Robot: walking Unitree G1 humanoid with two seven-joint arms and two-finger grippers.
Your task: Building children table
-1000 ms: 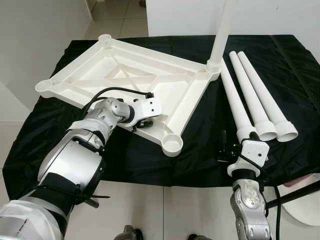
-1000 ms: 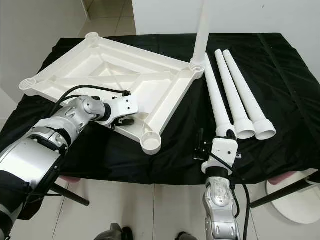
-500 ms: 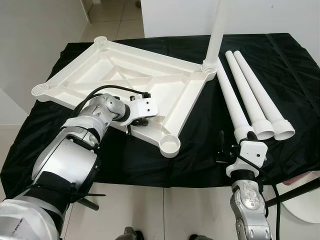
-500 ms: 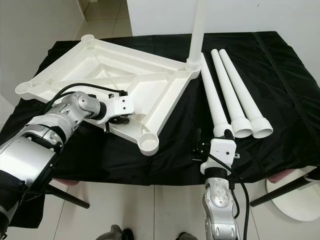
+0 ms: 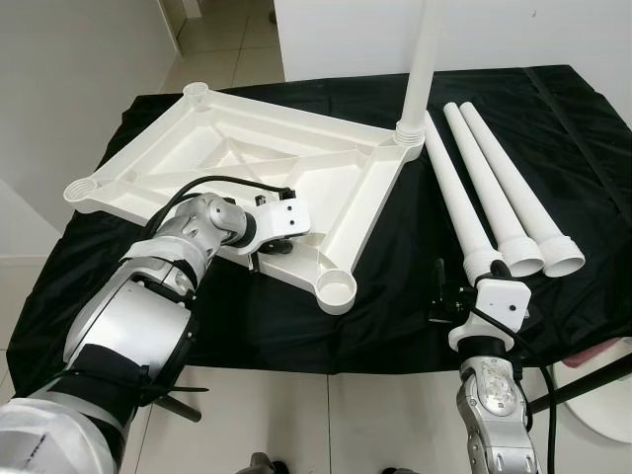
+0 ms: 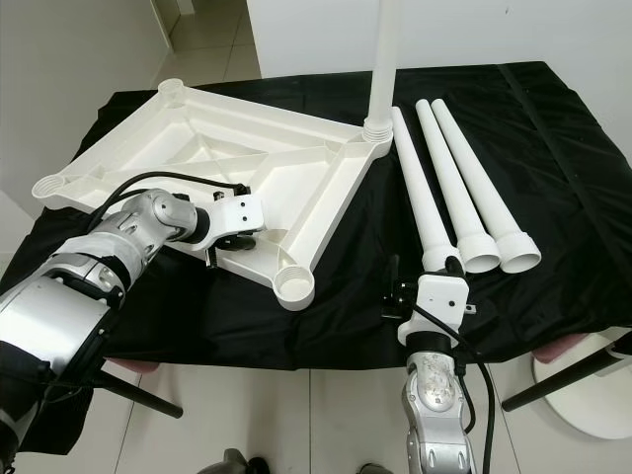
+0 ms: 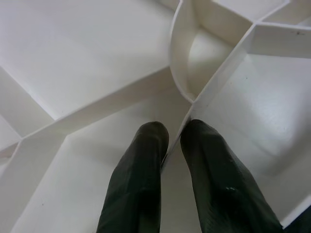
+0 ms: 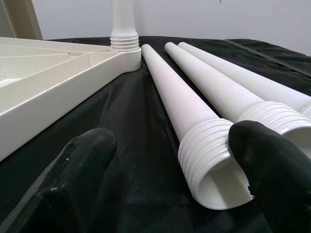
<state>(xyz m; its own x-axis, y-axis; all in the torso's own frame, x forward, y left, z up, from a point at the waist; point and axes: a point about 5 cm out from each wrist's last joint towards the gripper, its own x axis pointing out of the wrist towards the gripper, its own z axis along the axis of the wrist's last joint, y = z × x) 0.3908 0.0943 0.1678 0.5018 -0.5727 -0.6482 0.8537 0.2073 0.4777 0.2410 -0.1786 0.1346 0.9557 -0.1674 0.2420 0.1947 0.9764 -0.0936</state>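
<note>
In the left eye view, the upturned white tabletop (image 5: 247,173) lies upper left on the black cloth (image 5: 395,286), one leg (image 5: 420,69) already standing in its far corner socket. Three loose legs (image 5: 494,188) lie at right.

In the left wrist view, the left gripper (image 7: 174,141) is clenched on a tabletop rib (image 7: 204,92).

In the right wrist view, the right gripper (image 8: 170,160) is spread wide at the nearest loose leg's threaded end (image 8: 209,145), apparently not yet touching it. Fitting a second leg seems in hand; next, turn the tabletop with the left gripper.
</note>
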